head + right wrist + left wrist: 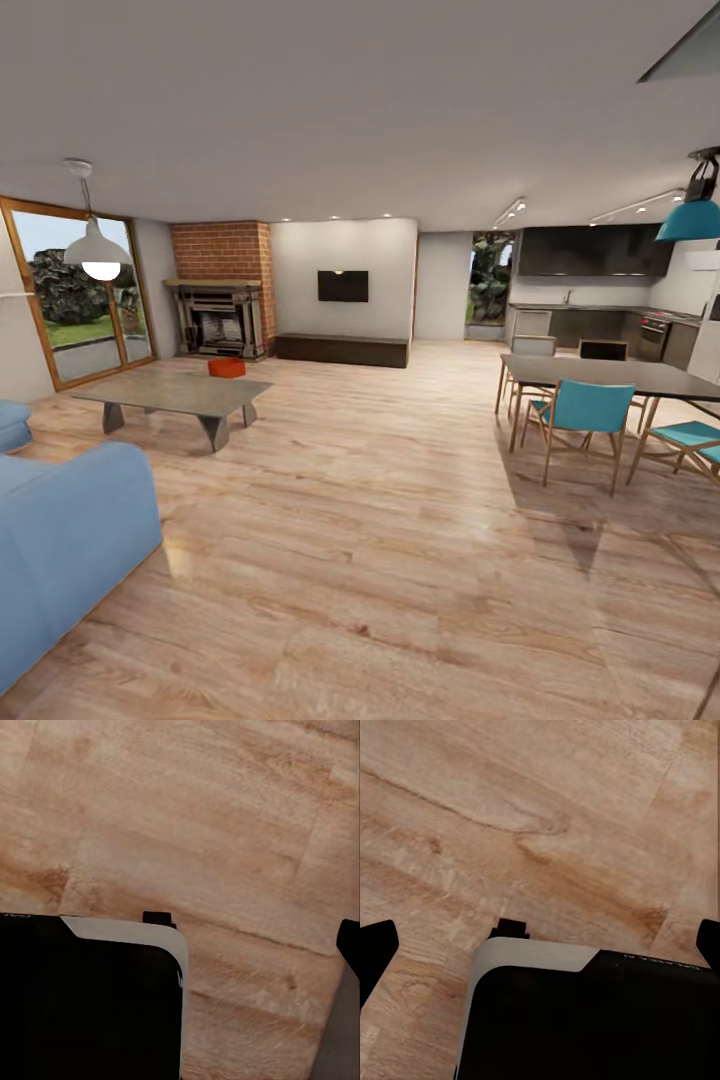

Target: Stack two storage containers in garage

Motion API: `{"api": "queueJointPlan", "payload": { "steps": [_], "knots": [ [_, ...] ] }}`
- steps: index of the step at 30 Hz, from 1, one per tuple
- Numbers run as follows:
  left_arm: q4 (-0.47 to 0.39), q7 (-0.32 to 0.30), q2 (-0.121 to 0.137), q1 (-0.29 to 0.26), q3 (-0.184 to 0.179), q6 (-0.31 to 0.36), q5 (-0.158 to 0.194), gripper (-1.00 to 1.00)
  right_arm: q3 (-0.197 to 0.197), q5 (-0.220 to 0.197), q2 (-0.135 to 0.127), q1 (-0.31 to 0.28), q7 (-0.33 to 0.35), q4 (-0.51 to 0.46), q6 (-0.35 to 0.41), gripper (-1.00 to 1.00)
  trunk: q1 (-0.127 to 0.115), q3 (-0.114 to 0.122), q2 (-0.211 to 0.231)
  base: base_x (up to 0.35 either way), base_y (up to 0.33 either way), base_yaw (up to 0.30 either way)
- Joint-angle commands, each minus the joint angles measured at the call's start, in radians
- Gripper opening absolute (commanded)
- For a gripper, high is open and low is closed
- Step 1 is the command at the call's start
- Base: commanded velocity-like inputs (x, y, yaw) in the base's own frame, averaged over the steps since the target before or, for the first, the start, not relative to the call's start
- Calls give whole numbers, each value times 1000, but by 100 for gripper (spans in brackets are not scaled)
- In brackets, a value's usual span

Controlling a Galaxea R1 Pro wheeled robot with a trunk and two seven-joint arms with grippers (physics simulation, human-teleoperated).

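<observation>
One storage container (227,368) (interior unseen) beyond grey table (175,392).

Not much of the bot to see here, just its base (585,1020) in the left wrist view: a chunky black block with a light grey rounded trim along the top edge and a small black tab poking out. The black fingertips (375,949) are plain, dark wedges at the frame edges. The right wrist view gives the same black body with the grey corner (90,997).

left gripper (540,945) fingers spread wide (pointing down); right gripper (349,952) partly visible.
</observation>
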Motion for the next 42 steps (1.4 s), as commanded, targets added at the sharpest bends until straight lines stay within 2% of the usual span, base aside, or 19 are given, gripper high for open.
{"api": "queueJointPlan", "payload": {
  "steps": [1, 42],
  "knots": [
    [1, 0, 0, -1, -9, -3, 9, 100, 8, 0, 0, -1, -4, 3, -4, 100, 1, -2, -1, 323, 0, 0],
    [1, 0, 0, -1, -9, -3, 9, 100, 8, 0, 0, -1, -4, 3, -4, 100, 1, -2, -1, 323, 0, 0]
  ]
}}
